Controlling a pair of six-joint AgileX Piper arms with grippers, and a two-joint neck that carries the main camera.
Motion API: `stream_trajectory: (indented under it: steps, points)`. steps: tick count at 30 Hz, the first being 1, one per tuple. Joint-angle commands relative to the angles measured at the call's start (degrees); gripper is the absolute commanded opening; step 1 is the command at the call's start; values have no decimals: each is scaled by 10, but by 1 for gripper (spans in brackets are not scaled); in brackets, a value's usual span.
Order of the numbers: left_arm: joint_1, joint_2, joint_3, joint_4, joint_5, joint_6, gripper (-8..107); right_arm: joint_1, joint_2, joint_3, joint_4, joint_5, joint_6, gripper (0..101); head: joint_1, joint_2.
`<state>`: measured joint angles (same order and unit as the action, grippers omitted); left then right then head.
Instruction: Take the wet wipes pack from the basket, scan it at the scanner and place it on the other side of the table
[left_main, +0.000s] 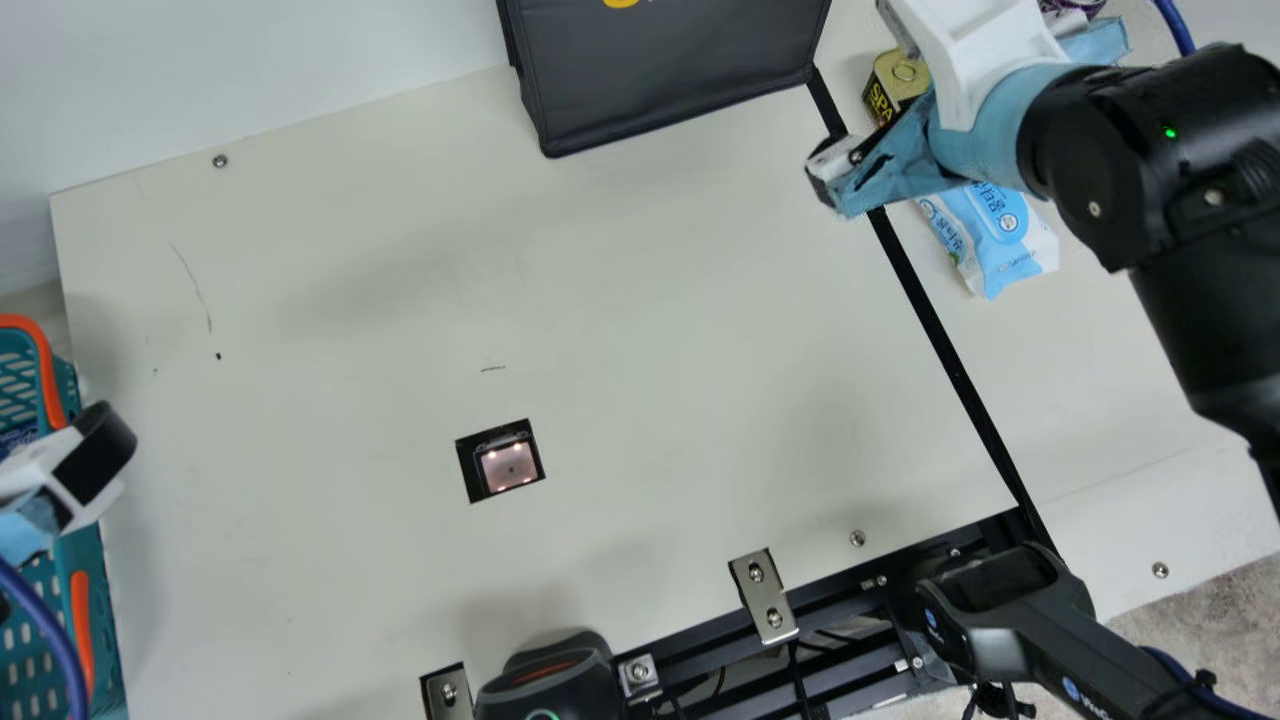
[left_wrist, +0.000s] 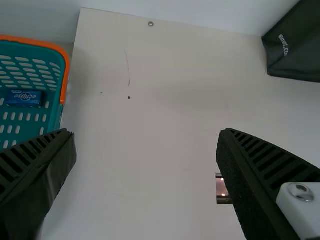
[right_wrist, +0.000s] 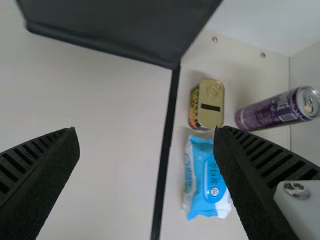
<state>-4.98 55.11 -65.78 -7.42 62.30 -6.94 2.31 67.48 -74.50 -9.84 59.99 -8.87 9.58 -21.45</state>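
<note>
Beyond the black strip (left_main: 945, 345), wet wipes pack (left_main: 990, 225) lies flat on the table (left_main: 640, 300), label up, partly behind a finger in the right wrist view. Right gripper (left_main: 975, 108) above that area, fingers wide apart, nothing between them. Gold tin (right_wrist: 211, 102) just beside one end of the pack; purple drink can (right_wrist: 277, 107) standing upright, near the tin. Dark bag (left_main: 670, 70) by the far edge. Scanner window (left_main: 508, 466) lit, set in the tabletop. Left gripper (left_main: 70, 470) near the teal basket (left_main: 90, 590), fingers apart, holding nothing; small blue packet (left_wrist: 24, 98) inside the basket.
</note>
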Motion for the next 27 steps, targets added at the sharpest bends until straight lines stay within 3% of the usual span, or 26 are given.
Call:
stream_trajectory:
  steps: [1,7,8,9,21,27]
  points:
    - [0,0,0,0,0,0,90,41,-14,-24,-3,27,32,95,-17,-1]
    - [0,0,0,0,0,0,90,123,-52,-76,-17,72,98,95,-17,-1]
    - [0,0,0,0,0,0,90,93,-46,-64,-13,64,77,95,-17,-1]
    - [0,0,0,0,0,0,90,106,-52,-71,-17,72,89,95,-17,-1]
    - [34,-118,-32,59,72,69,90,33,-174,1,49,87,91,95,-17,159]
    - [33,-119,-32,59,73,69,90,-7,-234,38,83,94,89,95,-17,199]
